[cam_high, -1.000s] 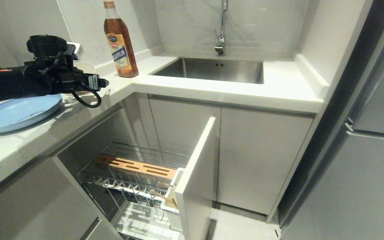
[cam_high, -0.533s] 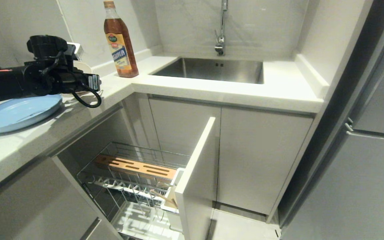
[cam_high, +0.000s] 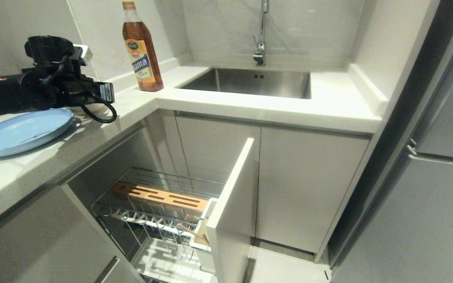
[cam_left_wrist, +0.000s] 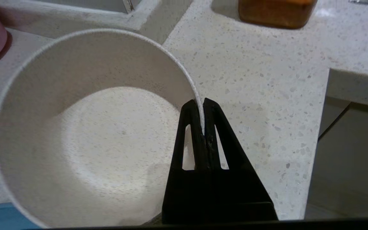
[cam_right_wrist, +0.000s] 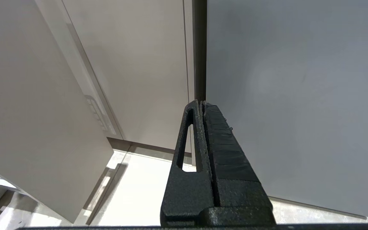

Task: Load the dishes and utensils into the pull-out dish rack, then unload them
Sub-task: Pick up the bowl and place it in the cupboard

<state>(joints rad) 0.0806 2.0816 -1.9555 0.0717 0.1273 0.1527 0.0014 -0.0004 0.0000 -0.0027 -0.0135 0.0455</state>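
**Left jaws pinching the white bowl's rim on the bench**

I have the left gripper over the pale speckled stone bench, its black wedge-shaped jaws pinching the thin rim of the white bowl, one finger inside the wall and one outside. The bowl is round, matte and faintly speckled, mouth up. Just beside it lies the wide, shallow light-blue plate, flat on the bench. An amber glass bottle stands upright near the steel sink.

Below, the pull-out dish rack is drawn out: chrome wire basket, upright prongs, a slotted light-wood strip running lengthwise along one side, and a white front panel.

My right gripper hangs by smooth grey cabinet fronts, jaws pressed together on nothing.
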